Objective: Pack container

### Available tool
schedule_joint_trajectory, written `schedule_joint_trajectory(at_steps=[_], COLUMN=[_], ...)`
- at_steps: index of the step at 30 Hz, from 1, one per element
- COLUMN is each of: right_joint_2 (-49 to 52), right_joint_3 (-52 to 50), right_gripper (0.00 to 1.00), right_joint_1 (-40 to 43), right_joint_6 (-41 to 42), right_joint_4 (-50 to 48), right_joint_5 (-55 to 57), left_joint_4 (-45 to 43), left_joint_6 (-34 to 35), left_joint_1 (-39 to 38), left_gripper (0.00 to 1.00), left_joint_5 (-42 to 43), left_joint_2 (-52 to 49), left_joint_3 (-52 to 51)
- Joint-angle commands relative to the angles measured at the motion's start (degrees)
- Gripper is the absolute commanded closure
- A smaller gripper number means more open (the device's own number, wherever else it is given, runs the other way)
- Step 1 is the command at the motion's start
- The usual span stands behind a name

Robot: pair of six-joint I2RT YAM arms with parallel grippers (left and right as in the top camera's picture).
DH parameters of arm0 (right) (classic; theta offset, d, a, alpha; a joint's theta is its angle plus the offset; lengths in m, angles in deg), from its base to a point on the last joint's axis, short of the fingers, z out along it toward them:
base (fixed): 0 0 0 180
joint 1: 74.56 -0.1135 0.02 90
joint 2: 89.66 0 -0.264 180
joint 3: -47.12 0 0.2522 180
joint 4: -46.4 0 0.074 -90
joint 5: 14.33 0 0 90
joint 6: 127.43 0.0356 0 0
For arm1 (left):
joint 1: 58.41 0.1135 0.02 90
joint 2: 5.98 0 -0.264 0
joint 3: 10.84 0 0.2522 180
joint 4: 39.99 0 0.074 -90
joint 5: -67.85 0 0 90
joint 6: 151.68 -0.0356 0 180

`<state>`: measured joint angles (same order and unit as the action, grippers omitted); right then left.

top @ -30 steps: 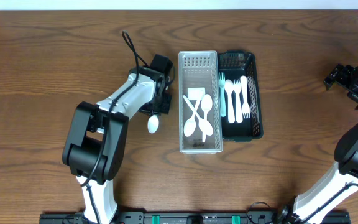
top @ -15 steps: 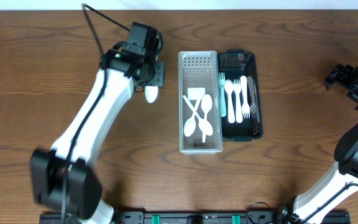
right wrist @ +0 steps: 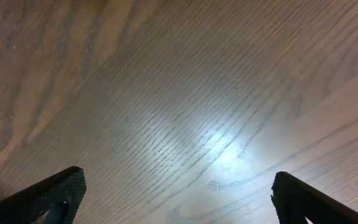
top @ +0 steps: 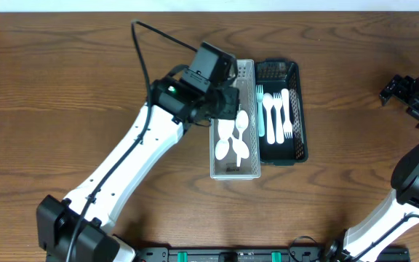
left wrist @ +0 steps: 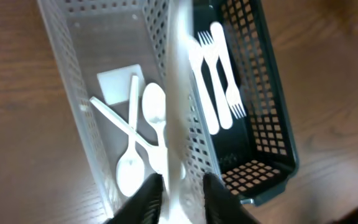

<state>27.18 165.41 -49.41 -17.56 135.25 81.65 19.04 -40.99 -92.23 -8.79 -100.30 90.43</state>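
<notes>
Left fingers (left wrist: 145,199) hang above the clear tray (left wrist: 79,118), white spoon (left wrist: 178,93) between them, gripped or loosed, can't tell. It's the drop: let it fall straight below onto the other spoons (left wrist: 154,106). Right fingers (right wrist: 48,190) gape wide, idle.

Overhead looks straight down, left wrist close above trays (left wrist: 104,43) overhead shares, right wrist near table (right wrist: 179,112)

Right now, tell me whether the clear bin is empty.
Not empty: white spoons lie crossed inside the clear bin, beside a white label.
</notes>
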Motion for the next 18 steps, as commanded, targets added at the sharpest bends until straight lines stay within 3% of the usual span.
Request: schedule_joint_trajectory(at_steps=[1, 3, 6, 11, 15, 18], right_joint_2=[-0.33, -0.33, -0.33, -0.33, -0.33, -0.33], right_joint_3=[-0.02, -0.02, -0.02, -0.02, -0.02, -0.02], right_gripper=[0.01, 0.01, 0.01, 0.01, 0.01, 0.01], right_joint_1=[-0.42, -0.42, -0.42, -0.42, -0.42, -0.42], right_joint_6=[-0.63, -0.63, -0.63, -0.63, -0.63, -0.63], right_joint_4=[-0.13, -0.13, -0.13, -0.13, -0.13, -0.13], right_joint_5=[0.20, 0.20, 0.20, 0.20, 0.20, 0.20], left_joint_4=[0.07, -0.17, -1.18, -4.33, -4.42, -4.02], left_joint_6=[1.05, 1.03, 0.04, -2.99, -5.55, -7.50], left_joint_1=[0.28, 0.66, 1.64, 5.09, 9.66, 13.60], left_gripper=[0.69, 0.61, 0.58, 0.25, 0.08, 0.04], left_joint_5=[-0.46, -2.25, -4.00, -3.96, -3.96, -3.96], left_joint_2=[-0.96, -0.96, -0.96, -0.61, 2.19, 5.86], left_joint_3=[0.00, 0.00, 0.00, 0.22, 1.03, 1.03])
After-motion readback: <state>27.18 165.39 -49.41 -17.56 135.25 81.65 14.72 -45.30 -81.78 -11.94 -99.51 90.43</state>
